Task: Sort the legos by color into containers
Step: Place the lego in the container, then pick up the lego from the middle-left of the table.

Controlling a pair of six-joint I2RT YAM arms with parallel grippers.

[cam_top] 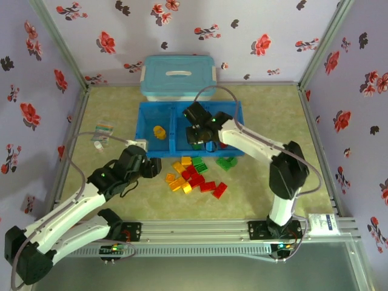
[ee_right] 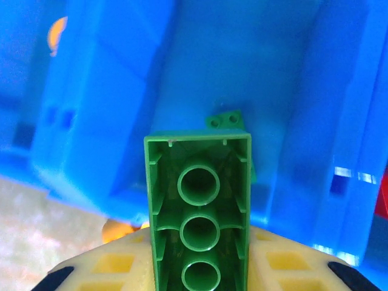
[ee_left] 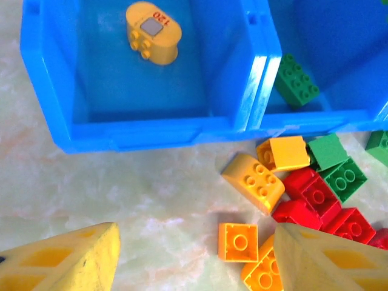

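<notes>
Top external view: we see a table (cam_top: 273, 182) with a pale green top that looks like stone. Purple walls (cam_top: 242, 54) with red and black flowers stand around it. A light-blue box (cam_top: 177, 76) with a white handle sits at the far side, just behind the blue tray (cam_top: 140, 130).

The left arm lies low and reaches forward over the table. The left gripper (cam_top: 151, 167) hangs well above the table and points at the tray. Its two yellow fingers (ee_left: 66, 260) stand apart, with nothing between them. Just ahead of it, a bit to the right, the legos (cam_top: 194, 176) lie in a heap of red, green and yellow-orange, near the tray's front wall. Farther ahead, in the tray's left part, lies a yellow piece (ee_left: 153, 33).

The right arm bends up high at the elbow and reaches across over the tray. The right gripper (cam_top: 199, 138) points down into it. It pinches a green brick (ee_right: 199, 206), hollow side up. Just past that brick, down in the tray, lies a second green brick (ee_right: 227, 121). We think this is the tray's middle part, but the arm hides the walls from above.
</notes>
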